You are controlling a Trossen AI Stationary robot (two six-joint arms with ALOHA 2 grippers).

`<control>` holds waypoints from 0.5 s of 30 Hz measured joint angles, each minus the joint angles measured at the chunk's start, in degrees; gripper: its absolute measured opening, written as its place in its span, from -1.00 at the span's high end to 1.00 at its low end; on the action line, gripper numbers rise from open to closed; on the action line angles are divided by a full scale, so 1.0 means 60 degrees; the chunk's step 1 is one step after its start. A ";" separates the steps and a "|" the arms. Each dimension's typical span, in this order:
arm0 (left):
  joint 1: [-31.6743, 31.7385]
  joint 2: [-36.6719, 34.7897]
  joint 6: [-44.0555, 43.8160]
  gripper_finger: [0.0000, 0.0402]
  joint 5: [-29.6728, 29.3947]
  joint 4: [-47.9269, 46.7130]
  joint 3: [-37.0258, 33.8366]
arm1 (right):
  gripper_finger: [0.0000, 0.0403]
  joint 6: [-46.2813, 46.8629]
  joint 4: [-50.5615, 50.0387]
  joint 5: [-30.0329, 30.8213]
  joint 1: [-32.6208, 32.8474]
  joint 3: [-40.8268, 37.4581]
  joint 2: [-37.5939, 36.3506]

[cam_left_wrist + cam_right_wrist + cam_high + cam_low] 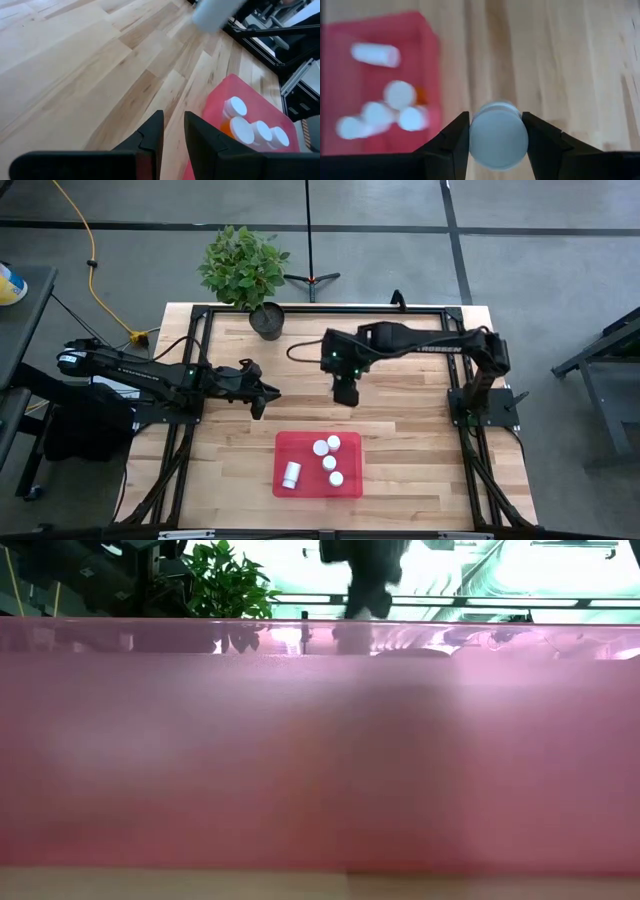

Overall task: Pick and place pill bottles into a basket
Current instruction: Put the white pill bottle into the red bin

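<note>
Between the right gripper's [495, 131] fingers sits one bottle [498, 134], cap toward camera; five fill the basket [350, 484], one lying flat.

Light wooden table [400, 430] carries the red basket [352, 485] near its front edge and a potted plant [266, 320] at the back

A leafy potted plant [246, 272] sits at the wooden table's [420, 440] upper left; a yellow cable [92, 260] crosses the floor beyond.

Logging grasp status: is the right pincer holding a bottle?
Yes. The right pincer is shut on a white-capped pill bottle, above bare table beside the red basket.
</note>
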 joint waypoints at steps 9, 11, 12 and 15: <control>0.0003 0.0000 0.0052 0.45 0.0150 0.0002 0.0000 | 0.28 0.1212 0.0232 0.0294 0.1553 0.0681 -0.0007; 0.0000 0.0000 0.0062 0.45 0.0184 0.0002 0.0000 | 0.28 0.1548 0.0422 0.0394 0.1885 0.0630 -0.0007; 0.0000 0.0000 0.0086 0.45 0.0184 0.0002 0.0000 | 0.28 0.1717 0.0554 0.0442 0.2050 0.0567 -0.0007; 0.0000 0.0000 0.0098 0.45 0.0210 0.0002 -0.0002 | 0.28 0.2143 0.0799 0.0696 0.2488 0.0505 0.0036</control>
